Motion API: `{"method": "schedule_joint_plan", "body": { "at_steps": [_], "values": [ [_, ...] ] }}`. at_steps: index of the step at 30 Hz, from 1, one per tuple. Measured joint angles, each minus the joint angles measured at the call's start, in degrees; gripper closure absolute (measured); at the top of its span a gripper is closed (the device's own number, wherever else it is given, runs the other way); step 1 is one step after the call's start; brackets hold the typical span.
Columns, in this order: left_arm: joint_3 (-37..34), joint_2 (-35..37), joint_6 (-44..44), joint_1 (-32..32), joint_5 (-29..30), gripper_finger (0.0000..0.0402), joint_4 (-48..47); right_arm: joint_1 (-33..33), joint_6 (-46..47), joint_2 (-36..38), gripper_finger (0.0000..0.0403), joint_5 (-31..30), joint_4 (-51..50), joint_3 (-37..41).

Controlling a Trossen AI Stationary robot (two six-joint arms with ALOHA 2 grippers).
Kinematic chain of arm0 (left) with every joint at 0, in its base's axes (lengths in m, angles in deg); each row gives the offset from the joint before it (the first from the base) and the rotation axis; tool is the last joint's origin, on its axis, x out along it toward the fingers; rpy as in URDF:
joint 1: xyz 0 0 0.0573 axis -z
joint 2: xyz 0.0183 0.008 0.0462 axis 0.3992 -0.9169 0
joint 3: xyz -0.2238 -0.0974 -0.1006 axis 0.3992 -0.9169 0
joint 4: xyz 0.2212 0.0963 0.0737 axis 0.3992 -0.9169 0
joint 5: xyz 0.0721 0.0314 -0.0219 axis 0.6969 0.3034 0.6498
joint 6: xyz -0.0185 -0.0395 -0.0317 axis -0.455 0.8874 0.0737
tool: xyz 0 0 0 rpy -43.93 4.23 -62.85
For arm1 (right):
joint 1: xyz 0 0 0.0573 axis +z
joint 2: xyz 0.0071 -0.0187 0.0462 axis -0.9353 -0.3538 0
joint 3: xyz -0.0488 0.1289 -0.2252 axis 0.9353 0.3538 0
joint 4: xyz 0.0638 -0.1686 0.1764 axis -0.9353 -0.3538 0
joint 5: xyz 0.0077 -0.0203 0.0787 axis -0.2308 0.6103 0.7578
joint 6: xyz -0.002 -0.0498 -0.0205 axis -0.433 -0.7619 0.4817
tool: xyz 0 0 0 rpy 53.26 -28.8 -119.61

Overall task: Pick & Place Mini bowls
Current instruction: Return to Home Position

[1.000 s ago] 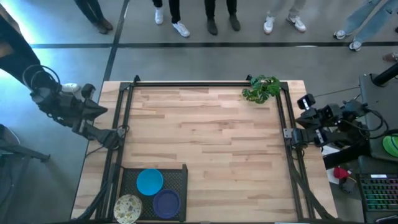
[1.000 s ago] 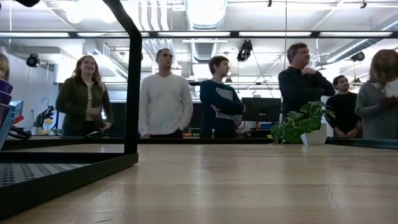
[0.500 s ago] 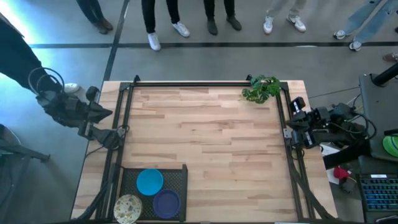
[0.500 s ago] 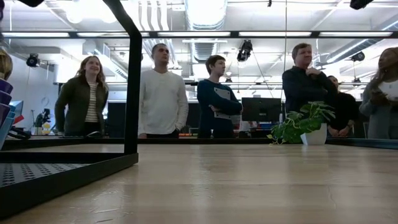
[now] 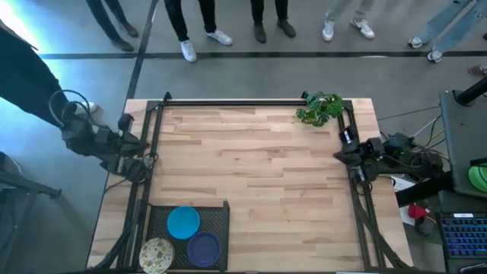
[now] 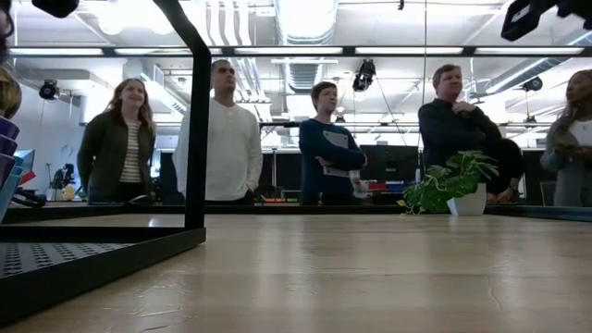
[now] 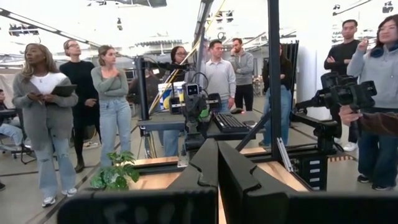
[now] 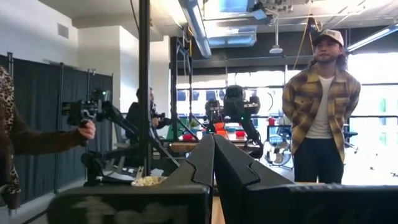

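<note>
Three mini bowls sit in a black perforated tray [image 5: 219, 216] at the table's near left corner: a bright blue one [image 5: 183, 222], a purple one [image 5: 204, 248] and a cream speckled one [image 5: 156, 255]. In the low view their edges [image 6: 6, 139] show at the picture's left. My left gripper [image 5: 143, 143] hovers over the table's left frame rail, far from the bowls, with its fingers shut [image 7: 217, 163]. My right gripper [image 5: 342, 146] hovers over the right frame rail, also shut [image 8: 213, 155]. Neither gripper holds anything.
A black metal frame [image 5: 243, 102] runs around the wooden table top, with an upright post [image 6: 197, 120] near the tray. A potted green plant [image 5: 319, 109] stands at the far right corner. Several people stand beyond the far edge. The middle of the table is bare wood [image 5: 251, 167].
My left gripper has moved toward the table's right, from outside the table to the left frame rail. My right gripper has moved toward the table's left, reaching the right frame rail. The bowls have stayed put. People behind the table have shifted.
</note>
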Motion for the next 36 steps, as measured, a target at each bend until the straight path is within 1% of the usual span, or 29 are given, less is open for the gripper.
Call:
{"method": "schedule_joint_plan", "body": {
  "at_steps": [7,16,21,25,29,36],
  "values": [
    [-4.7,0.0,0.1,0.0,0.0,0.0402,5.5,0.0,1.7,0.1,0.0394,0.0,9.8,8.1],
    [-6.7,0.0,0.2,0.0,0.0,0.0402,8.5,0.0,4.8,0.1,0.0394,0.0,15.9,14.6],
    [-6.8,0.0,0.2,0.0,0.0,0.0402,9.1,0.0,4.0,0.0,0.0394,0.0,15.9,15.4],
    [-6.8,0.0,0.2,0.0,0.0,0.0401,9.1,0.0,-0.4,0.0,0.0394,0.0,15.1,15.4],
    [-6.9,0.0,0.1,0.0,0.0,0.0402,9.0,0.0,-3.1,0.0,0.0394,0.0,10.8,15.4],
    [-6.9,0.0,0.2,0.0,0.0,0.0402,9.0,0.0,-1.5,0.0,0.0394,-0.1,3.4,15.4]
  ]
}}
